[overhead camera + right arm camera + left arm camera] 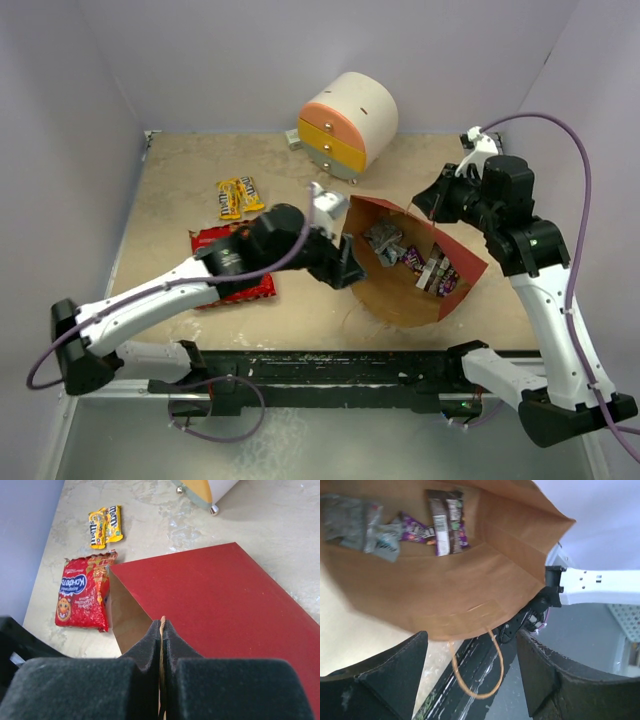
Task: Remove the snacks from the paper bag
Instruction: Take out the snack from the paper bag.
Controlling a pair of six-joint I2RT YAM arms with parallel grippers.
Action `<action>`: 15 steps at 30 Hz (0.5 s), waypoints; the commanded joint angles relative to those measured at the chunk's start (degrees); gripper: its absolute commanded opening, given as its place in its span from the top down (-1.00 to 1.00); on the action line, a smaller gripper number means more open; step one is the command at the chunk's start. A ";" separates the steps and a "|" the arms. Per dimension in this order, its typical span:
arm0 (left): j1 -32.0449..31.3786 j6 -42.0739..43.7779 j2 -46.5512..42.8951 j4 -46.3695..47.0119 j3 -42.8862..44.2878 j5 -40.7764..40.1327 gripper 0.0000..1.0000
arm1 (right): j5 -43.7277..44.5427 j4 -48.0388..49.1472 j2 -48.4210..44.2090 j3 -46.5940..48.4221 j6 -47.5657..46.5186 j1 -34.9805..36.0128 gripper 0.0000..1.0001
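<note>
The paper bag (462, 262), red outside and brown inside, stands upright with its mouth open. Inside it are silver-grey foil packets (383, 240) and purple and brown candy packets (435, 270). My left gripper (345, 262) is open and empty at the bag's mouth. In the left wrist view the foil packets (355, 527), purple packet (417, 532) and brown packets (445, 522) lie deep in the bag, and a string handle (492, 677) hangs between my fingers. My right gripper (162, 627) is shut on the other string handle (162, 621) at the bag's far rim. The red crisp packet (207, 238) and yellow candy packets (240, 197) lie on the table.
The round white cabinet (350, 120) with orange-yellow drawers stands at the back, just behind the bag. My left arm lies across the crisp packet. A black rail (330, 365) runs along the table's near edge. Walls close the left, back and right sides.
</note>
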 commanded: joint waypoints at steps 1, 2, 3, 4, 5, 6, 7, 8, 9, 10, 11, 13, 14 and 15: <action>-9.48 8.59 7.93 7.32 5.21 -11.32 -0.47 | -1.58 -1.07 -0.23 2.60 0.14 -0.07 1.00; -10.40 9.43 9.53 10.00 4.53 -11.40 -0.43 | -1.61 -1.29 -0.62 2.24 -0.02 -0.07 1.00; -11.06 9.97 10.82 13.44 3.27 -11.00 -0.38 | -1.75 -1.42 -0.93 1.87 -0.03 -0.07 1.00; -11.54 10.41 12.21 17.57 1.89 -10.22 -0.30 | -1.93 -1.60 -1.20 1.60 -0.08 -0.07 1.00; -11.95 10.51 13.48 21.63 0.17 -9.95 -0.26 | -1.99 -1.96 -1.39 1.46 -0.12 -0.07 1.00; -12.16 9.96 15.00 24.80 -1.02 -10.31 -0.23 | -1.93 -2.24 -1.45 1.56 -0.19 -0.07 1.00; -12.22 9.12 16.66 27.10 -1.90 -10.79 -0.18 | -1.54 -2.39 -1.46 1.77 -0.54 -0.07 1.00; -12.23 8.26 18.45 29.73 -2.67 -11.42 -0.12 | -1.19 -2.29 -1.38 2.13 -1.00 -0.07 1.00; -12.26 7.75 20.12 32.50 -3.07 -11.64 -0.07 | -1.20 -2.31 -1.23 2.50 -1.29 -0.07 1.00; -12.31 7.31 21.89 34.22 -2.94 -11.94 -0.04 | -1.16 -2.61 -1.06 2.77 -1.27 -0.07 1.00; -12.31 6.65 23.27 35.67 -2.68 -12.30 0.02 | -1.13 -2.88 -0.88 3.20 -1.19 -0.05 1.00; -12.46 6.23 26.04 40.32 -3.17 -12.48 0.13 | -1.12 -2.87 -0.61 3.58 -1.17 -0.07 1.00; -12.56 5.91 27.37 42.24 -3.56 -12.92 0.16 | -1.14 -2.65 -0.52 3.76 -1.18 -0.07 1.00; -12.65 5.62 28.82 43.65 -3.83 -13.06 0.19 | -1.13 -2.61 -0.31 3.82 -1.07 -0.07 1.00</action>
